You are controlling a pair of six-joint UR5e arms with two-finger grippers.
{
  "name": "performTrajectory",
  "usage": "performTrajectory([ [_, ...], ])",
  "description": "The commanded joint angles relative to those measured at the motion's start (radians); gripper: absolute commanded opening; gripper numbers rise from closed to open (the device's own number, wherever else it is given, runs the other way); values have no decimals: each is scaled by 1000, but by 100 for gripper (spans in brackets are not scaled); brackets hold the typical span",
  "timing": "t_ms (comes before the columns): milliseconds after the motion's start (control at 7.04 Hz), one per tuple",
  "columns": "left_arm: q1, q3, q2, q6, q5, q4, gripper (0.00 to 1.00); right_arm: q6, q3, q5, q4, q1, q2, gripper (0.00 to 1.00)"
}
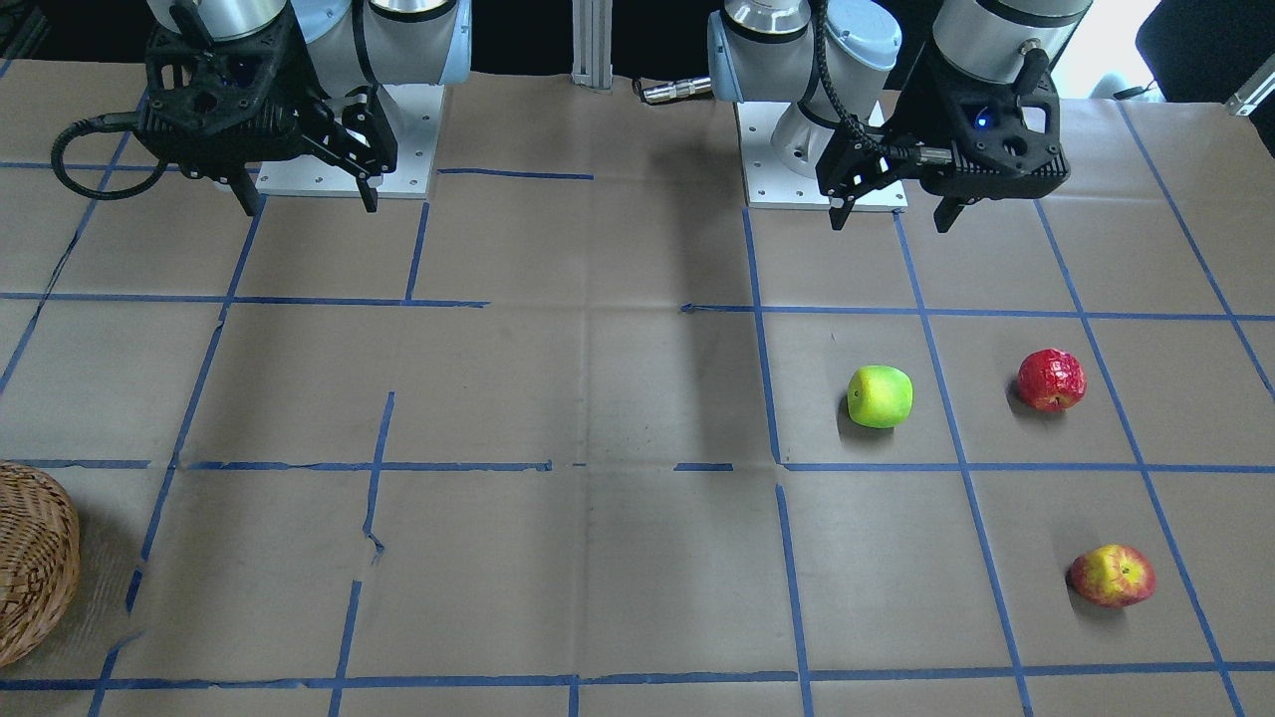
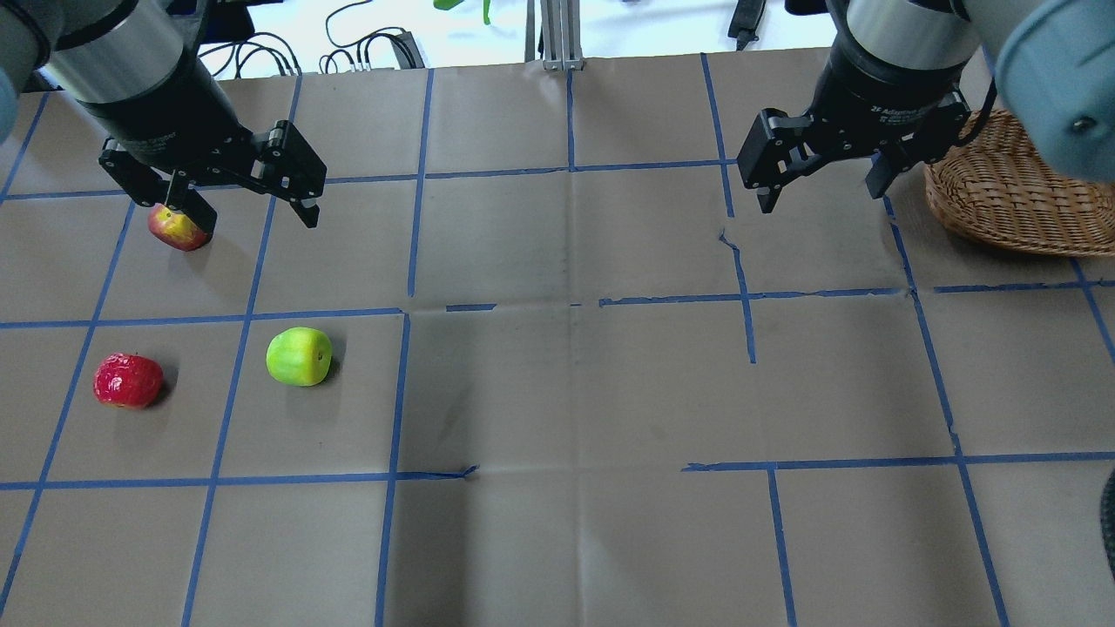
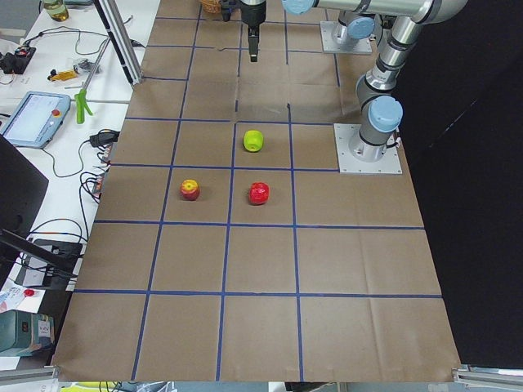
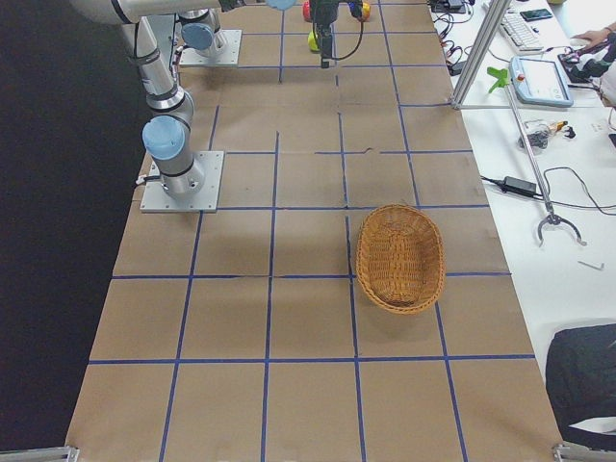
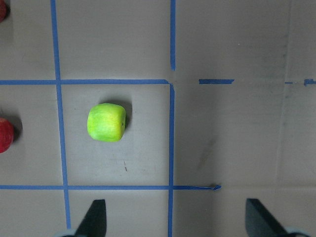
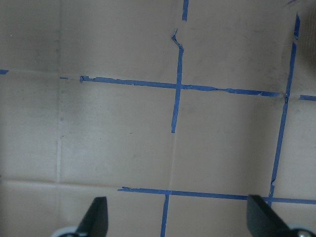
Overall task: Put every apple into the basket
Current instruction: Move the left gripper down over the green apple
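Green apple (image 5: pixel 106 122) loose on the table (image 2: pixel 557 392), my left pincer (image 2: pixel 253 213) and right pincer (image 2: pixel 821 196) both spread wide, empty.

Left end effector (image 2: pixel 254 216) hovers raised, spread wide — pointing down; right end effector (image 2: pixel 821 197) poses likewise.

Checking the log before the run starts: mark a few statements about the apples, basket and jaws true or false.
1. The green apple, red apple and red-and-yellow apple all lie on the table. True.
2. The basket holds one apple. False: it is empty.
3. The right arm's jaws grip an apple. False: they stand open, holding nothing.
4. The basket sits on the robot's right side, the apples on its left. True.
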Motion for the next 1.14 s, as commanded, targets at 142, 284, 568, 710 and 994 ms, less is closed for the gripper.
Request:
performTrajectory([
  [142,39,-204,-12,2,5,143,98,-1,0,0,0,0,0,100],
  [284,89,-330,-15,19,8,295,98,-1,0,0,0,0,0,100],
  [568,222,-522,-44,168,2,613,98,1,0,0,0,-1,0,100],
  [710,264,-526,-100,174,-1,658,98,1,0,-1,0,0,0,100],
  [994,269,-533,-199,167,0,713,98,1,0,0,0,0,0,100],
])
